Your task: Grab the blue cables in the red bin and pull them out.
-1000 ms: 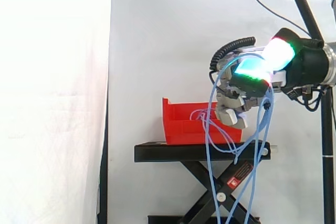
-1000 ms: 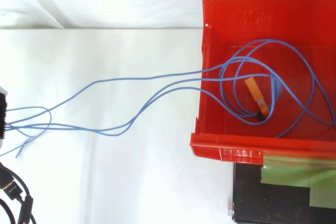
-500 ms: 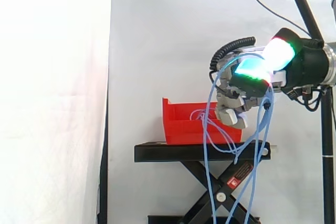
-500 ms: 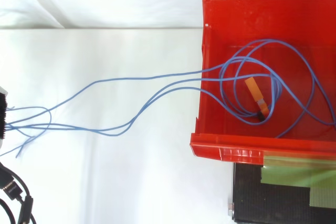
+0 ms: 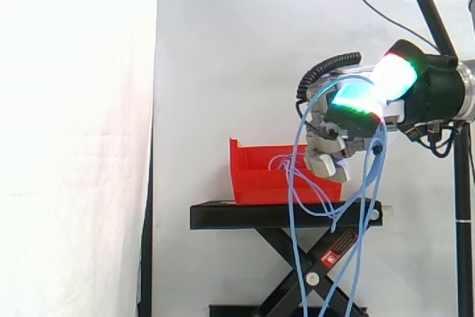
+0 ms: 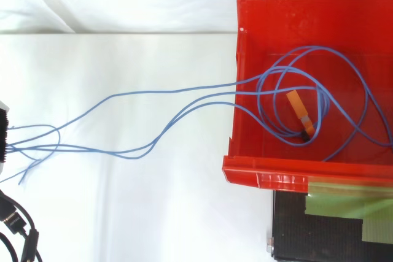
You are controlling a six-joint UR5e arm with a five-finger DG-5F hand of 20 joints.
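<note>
The hand (image 5: 355,115) is positioned above and to the right of the red bin (image 5: 254,176), clear of its rim. Its fingers are curled closed around the blue cables (image 6: 184,91), which loop over the hand and hang down past the black stand (image 5: 245,215). In the top view, three strands run from the bin's left wall out to the left edge. The remaining cable length lies coiled inside the bin, around an orange connector (image 6: 298,108).
</note>
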